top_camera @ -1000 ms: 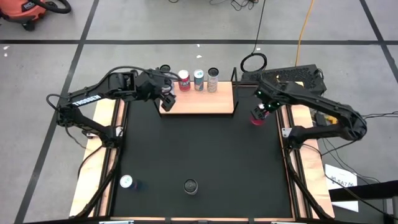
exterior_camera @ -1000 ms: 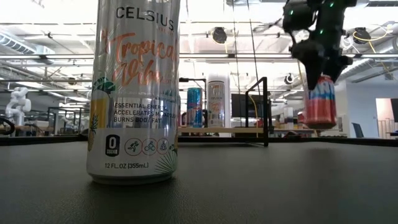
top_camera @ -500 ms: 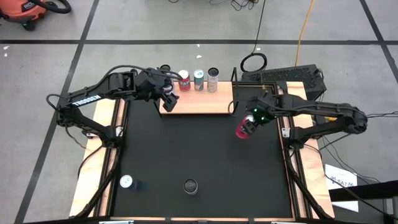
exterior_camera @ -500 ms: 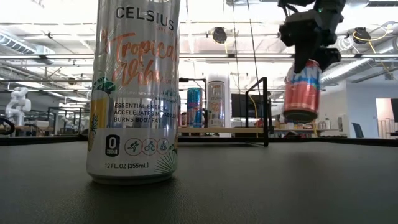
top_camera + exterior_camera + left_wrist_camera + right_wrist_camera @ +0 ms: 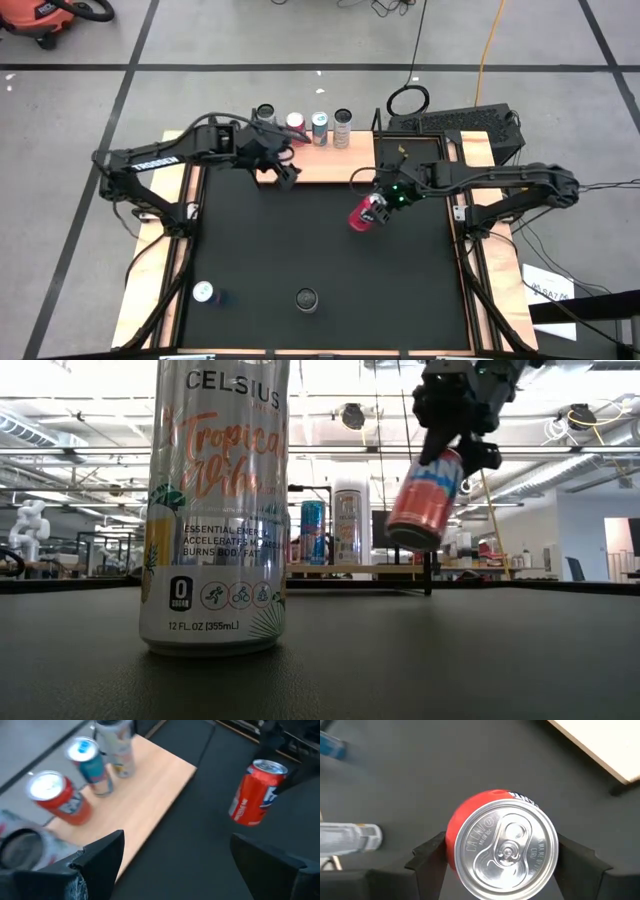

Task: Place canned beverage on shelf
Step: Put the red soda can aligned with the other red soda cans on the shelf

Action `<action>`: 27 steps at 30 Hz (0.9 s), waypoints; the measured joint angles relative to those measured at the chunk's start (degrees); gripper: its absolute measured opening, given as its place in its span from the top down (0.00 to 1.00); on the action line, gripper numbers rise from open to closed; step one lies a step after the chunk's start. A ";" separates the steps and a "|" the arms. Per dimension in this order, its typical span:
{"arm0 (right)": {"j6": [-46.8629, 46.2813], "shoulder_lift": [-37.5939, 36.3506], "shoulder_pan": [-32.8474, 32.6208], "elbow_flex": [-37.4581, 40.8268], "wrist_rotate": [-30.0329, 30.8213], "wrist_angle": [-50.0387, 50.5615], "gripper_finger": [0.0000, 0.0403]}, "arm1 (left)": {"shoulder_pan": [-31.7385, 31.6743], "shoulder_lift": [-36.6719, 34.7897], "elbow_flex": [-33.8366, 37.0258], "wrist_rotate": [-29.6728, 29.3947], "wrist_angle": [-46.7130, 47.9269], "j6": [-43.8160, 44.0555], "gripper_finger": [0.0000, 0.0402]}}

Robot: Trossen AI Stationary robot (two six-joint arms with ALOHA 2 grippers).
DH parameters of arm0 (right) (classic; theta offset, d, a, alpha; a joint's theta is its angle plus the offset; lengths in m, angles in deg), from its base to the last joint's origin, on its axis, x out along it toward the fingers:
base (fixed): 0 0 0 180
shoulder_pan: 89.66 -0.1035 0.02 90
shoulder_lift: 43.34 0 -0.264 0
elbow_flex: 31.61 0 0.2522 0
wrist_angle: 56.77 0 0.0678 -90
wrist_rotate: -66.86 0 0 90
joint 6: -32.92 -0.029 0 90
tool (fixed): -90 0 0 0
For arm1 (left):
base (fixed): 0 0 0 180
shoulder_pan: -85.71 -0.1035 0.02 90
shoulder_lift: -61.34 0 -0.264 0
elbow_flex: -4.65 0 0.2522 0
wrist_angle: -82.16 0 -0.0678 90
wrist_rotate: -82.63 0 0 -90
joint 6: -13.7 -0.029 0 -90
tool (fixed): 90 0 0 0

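Note:
My right gripper (image 5: 375, 205) is shut on a red can (image 5: 363, 214) over the black mat, in front of the shelf's right end. The can is in the air and tilted in the low view (image 5: 425, 500). The shelf (image 5: 335, 162) is a light wooden board at the mat's far edge. Several cans stand upright along its far side, among them a red one (image 5: 295, 122), a blue one (image 5: 319, 122) and a white one (image 5: 343, 120). My left gripper (image 5: 287, 175) is open and empty at the shelf's front left corner, its fingers wide apart in the left wrist view (image 5: 200, 865). My right gripper pinches the red can's side wall just below the top rim (image 5: 451, 837) between its two fingers (image 5: 427, 852), one on each side. The fingers come from above, slanting. The can is lifted clear of the mat, tilted with its bottom toward the table's left.
A tall Celsius can (image 5: 306, 298) stands on the mat near the front edge, filling the low view's left side (image 5: 215, 510). Another can (image 5: 205, 291) stands at the mat's near left. Black frame posts (image 5: 428, 540) rise at the shelf's ends.
My right gripper has carried the red can from the mat's right edge toward the table's left and somewhat nearer. The can has gone from upright to tilted. My left gripper has drawn back from the shelf, a little toward the right and the near edge.

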State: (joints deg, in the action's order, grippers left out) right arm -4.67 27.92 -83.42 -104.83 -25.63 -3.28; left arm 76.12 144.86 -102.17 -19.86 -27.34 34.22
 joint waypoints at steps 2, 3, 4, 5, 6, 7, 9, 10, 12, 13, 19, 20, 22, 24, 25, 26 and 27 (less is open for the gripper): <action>0.44 0.61 0.00 -0.04 -0.77 -2.19 0.30 | 0.02 1.20 0.00 1.77 -0.80 -0.06 0.10; 0.62 0.90 0.00 -0.06 -0.76 -3.09 0.30 | -0.01 1.87 0.00 2.65 -1.15 -0.07 0.10; 0.91 1.15 0.00 -0.33 -0.69 -3.31 0.30 | -0.02 2.46 0.00 3.32 -1.48 -0.10 0.10; 1.47 1.54 0.00 -0.83 -0.63 -3.14 0.30 | -0.02 3.01 0.00 3.87 -1.77 -0.11 0.10; 2.30 2.06 0.00 -1.53 -0.61 -2.99 0.30 | -0.02 3.63 0.00 4.43 -2.11 -0.14 0.10; 3.15 2.57 0.00 -2.39 -0.52 -3.00 0.30 | -0.02 4.15 0.00 5.13 -2.59 -0.31 0.10; 5.23 3.55 0.00 -4.29 0.42 -3.35 0.30 | -0.02 5.13 0.00 6.60 -3.76 -1.25 0.10; 6.22 4.09 0.00 -5.38 1.03 -3.32 0.30 | -0.02 5.65 0.00 7.61 -4.51 -1.62 0.10; 8.63 5.08 0.03 -7.57 1.31 -3.28 0.30 | -0.02 6.83 0.00 9.33 -6.19 -2.29 0.10; 10.09 5.63 0.09 -8.73 1.40 -3.33 0.30 | -0.02 7.37 0.00 10.36 -6.87 -2.91 0.10; 19.38 8.26 0.13 -15.17 4.13 -3.09 0.30 | -0.09 10.19 0.00 16.00 -8.97 -4.80 0.10; 20.51 8.41 0.13 -16.04 4.22 -3.13 0.30 | -0.10 10.67 0.00 16.40 -9.48 -4.82 0.10; 22.42 8.44 0.13 -17.41 4.24 -3.62 0.30 | -0.20 11.49 0.00 16.76 -9.61 -4.96 0.10; 23.53 8.38 0.20 -18.27 4.18 -5.05 0.30 | -0.20 12.25 0.00 16.84 -10.37 -5.98 0.10; 23.93 8.40 0.35 -18.69 4.16 -5.41 0.30 | -0.20 12.54 0.00 17.05 -10.58 -6.36 0.10; 23.99 8.40 0.56 -18.88 4.12 -5.00 0.30 | -0.20 12.88 -0.02 17.09 -10.65 -6.45 0.10; 24.01 8.40 0.88 -18.91 3.99 -4.97 0.30 | -0.17 13.32 -0.02 17.07 -11.22 -6.45 0.10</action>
State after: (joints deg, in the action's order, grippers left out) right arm 19.34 36.32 -82.54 -123.74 -21.64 -8.24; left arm 75.95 158.18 -102.19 -2.78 -38.55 27.76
